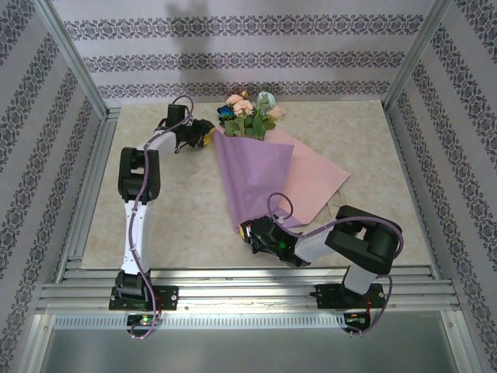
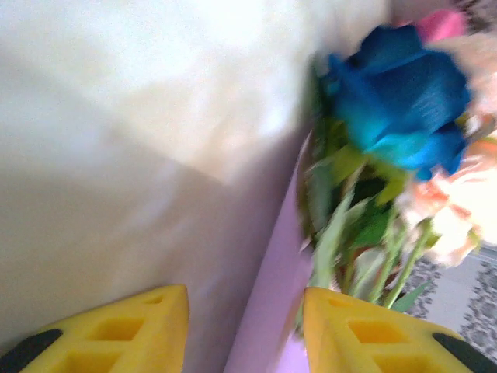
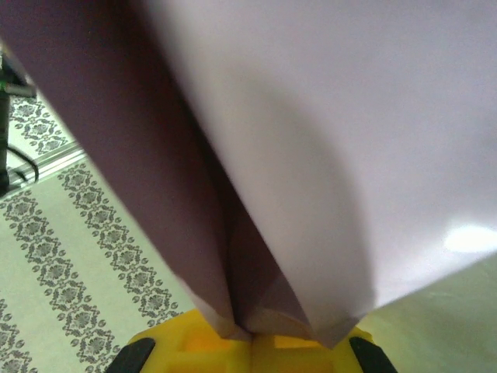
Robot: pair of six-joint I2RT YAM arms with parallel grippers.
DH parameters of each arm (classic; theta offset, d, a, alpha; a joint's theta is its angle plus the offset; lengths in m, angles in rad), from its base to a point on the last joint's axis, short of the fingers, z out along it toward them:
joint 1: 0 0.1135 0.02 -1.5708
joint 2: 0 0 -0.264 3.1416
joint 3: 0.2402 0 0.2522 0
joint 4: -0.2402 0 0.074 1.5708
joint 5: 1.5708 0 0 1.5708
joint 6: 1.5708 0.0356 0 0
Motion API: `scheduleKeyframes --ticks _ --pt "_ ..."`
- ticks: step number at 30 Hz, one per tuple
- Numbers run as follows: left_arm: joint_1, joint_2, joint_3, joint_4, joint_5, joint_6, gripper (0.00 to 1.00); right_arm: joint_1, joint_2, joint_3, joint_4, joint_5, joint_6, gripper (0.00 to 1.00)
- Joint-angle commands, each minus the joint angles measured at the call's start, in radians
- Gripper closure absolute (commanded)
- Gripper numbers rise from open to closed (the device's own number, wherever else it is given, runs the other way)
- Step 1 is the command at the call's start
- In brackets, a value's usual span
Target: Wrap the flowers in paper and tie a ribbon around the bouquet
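My right gripper (image 3: pixel 252 338) clamps the paper (image 1: pixel 252 175) at its tip; my left gripper (image 2: pixel 245 303) gapes beside the flowers (image 2: pixel 404 101), so the unheld fold may spring open.

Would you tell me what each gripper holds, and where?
The right gripper pinches the paper by its folded narrow end; the left gripper is open, holding nothing.

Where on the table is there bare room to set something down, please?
Bare table lies between the left arm and the paper, and in the far right corner beyond the paper. Crowded: the middle, from the flowers down the paper to the right arm.
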Motion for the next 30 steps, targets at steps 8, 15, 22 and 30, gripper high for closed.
scheduleKeyframes --ticks 8,15,22,30 --pt "-0.192 -0.651 -0.8 -0.038 0.036 -0.089 0.73 0.002 0.045 0.044 -0.05 -0.079 0.206 1.0" --pt "-0.34 -0.885 -1.119 0.019 -0.02 -0.238 0.58 -0.003 0.038 0.069 -0.069 -0.099 0.184 1.0" --pt "-0.401 -0.919 -1.193 0.104 -0.027 -0.307 0.55 -0.008 0.026 0.072 -0.062 -0.094 0.172 1.0" --pt "-0.446 -0.907 -1.282 0.224 -0.032 -0.365 0.59 -0.01 0.029 0.08 -0.04 -0.087 0.168 1.0"
